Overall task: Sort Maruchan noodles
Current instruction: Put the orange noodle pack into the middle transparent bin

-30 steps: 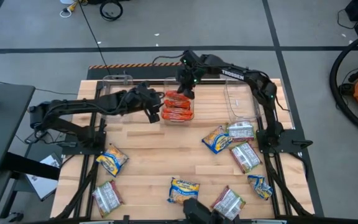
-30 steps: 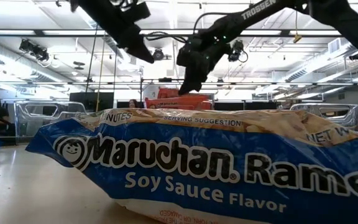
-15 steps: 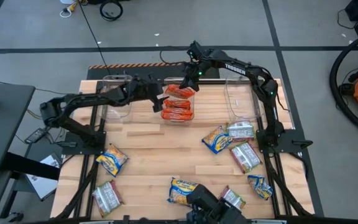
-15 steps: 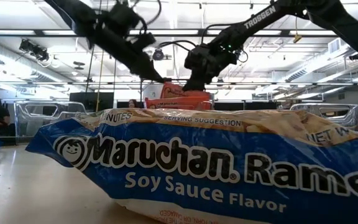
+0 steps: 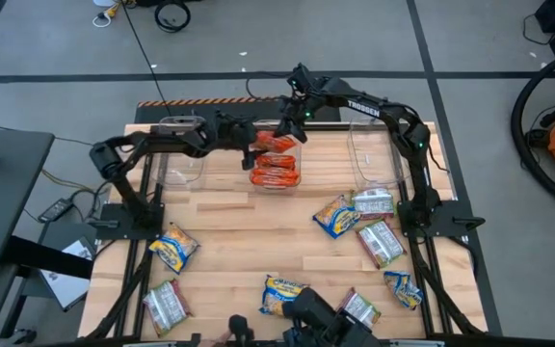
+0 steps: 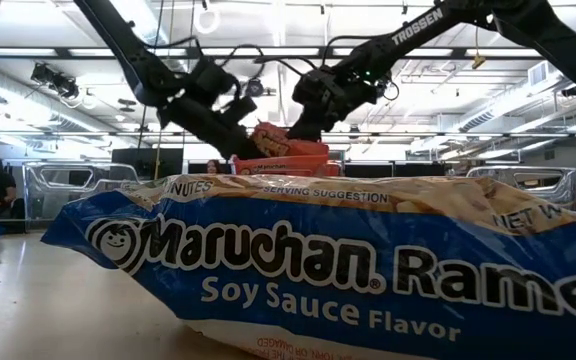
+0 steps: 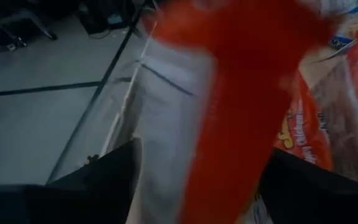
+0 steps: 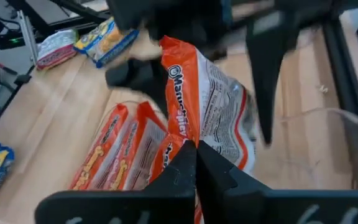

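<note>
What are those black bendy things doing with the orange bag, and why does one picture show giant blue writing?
Those are two robot arms with pinchers for hands. One camera looks down from above. There the right pincher is shut on an orange noodle packet, holding it over a clear bin with more orange packets. The left pincher is open beside that packet. Other noodle packets lie on the wooden table. Another camera sits low on the table, right behind a blue packet, so its writing looks huge. Two small cameras ride on the arms' wrists, so the orange packet fills their pictures.
</note>
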